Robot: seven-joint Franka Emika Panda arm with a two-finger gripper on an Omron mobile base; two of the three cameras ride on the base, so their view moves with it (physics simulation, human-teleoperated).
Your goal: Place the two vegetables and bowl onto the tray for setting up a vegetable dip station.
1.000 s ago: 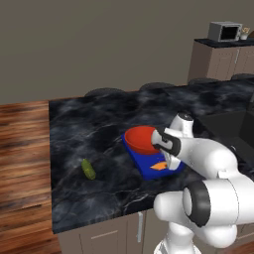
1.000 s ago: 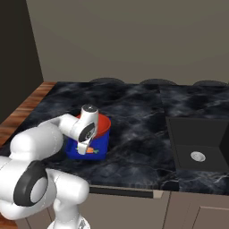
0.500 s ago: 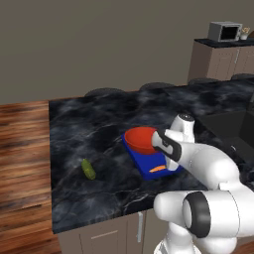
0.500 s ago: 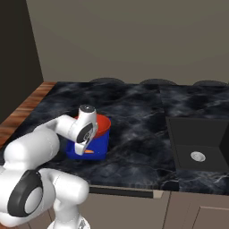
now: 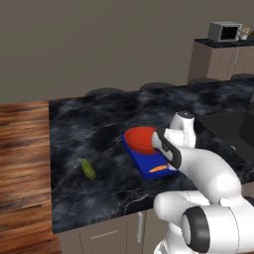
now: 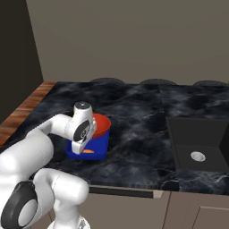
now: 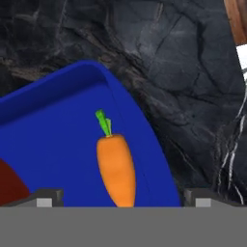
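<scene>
Dark marble counter (image 5: pixel 99 129) around me.
A sink (image 6: pixel 197 145) sits at my right; a microwave (image 5: pixel 225 31) tops a far cabinet (image 5: pixel 218 62).

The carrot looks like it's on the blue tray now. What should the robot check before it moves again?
1. Carrot lying on the tray, free of the jaws: ok.
2. Bowl on the tray: ok.
3. Pickle on the tray: not ok, it lies on the counter, apart from the tray.
4. Gripper open, holding nothing: ok.
5. Nothing on the counter between tray and pickle: ok.
6. Pickle within reach: cannot tell.
</scene>
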